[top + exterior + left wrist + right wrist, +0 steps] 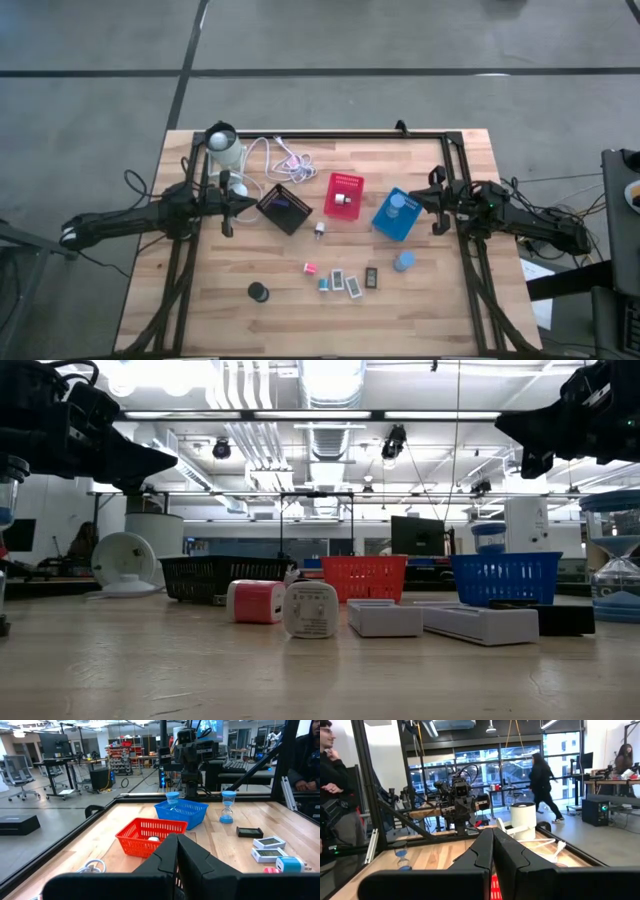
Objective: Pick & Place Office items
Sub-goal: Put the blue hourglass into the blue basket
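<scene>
Both claws, left gripper (228, 226) and right gripper (437, 222), are hanging clenched and empty; office items (340, 281) lying below await picking.

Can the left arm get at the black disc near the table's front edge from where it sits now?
Probably yes. The black disc lies alone on bare wood on the left arm's side, nothing beside it. The left end effector is shut and empty, so it must open first.

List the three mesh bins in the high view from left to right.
black bin → red bin → blue bin
</scene>
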